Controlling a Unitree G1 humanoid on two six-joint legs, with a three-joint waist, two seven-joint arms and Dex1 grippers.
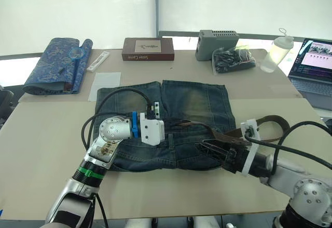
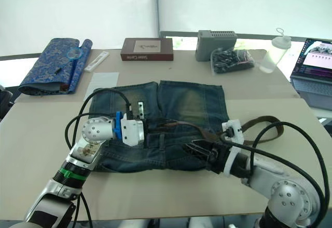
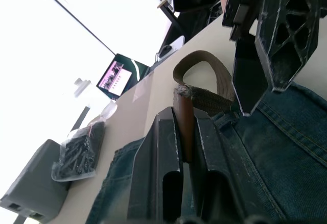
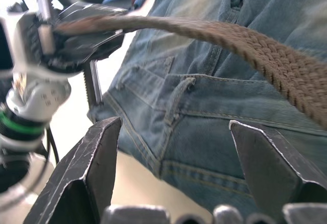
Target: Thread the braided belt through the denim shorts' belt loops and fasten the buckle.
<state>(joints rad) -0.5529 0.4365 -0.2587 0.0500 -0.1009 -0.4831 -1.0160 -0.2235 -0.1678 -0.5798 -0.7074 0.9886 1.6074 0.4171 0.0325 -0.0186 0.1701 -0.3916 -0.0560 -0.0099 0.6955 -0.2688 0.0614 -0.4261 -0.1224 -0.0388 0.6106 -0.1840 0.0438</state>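
The faded blue denim shorts lie flat mid-table, waistband toward me. The brown braided belt runs from a curl at the right, across the waistband, to my left gripper. That gripper is shut on the belt's end, just above the denim. My right gripper hovers over the waistband's right part, open, its fingers wide apart under the raised belt. One of the belt loops stands between them on the denim. I cannot make out the buckle.
At the table's back lie a blue patterned folded cloth, a brown box, a grey box, a bag of dark parts and a clear bottle. A laptop stands far right.
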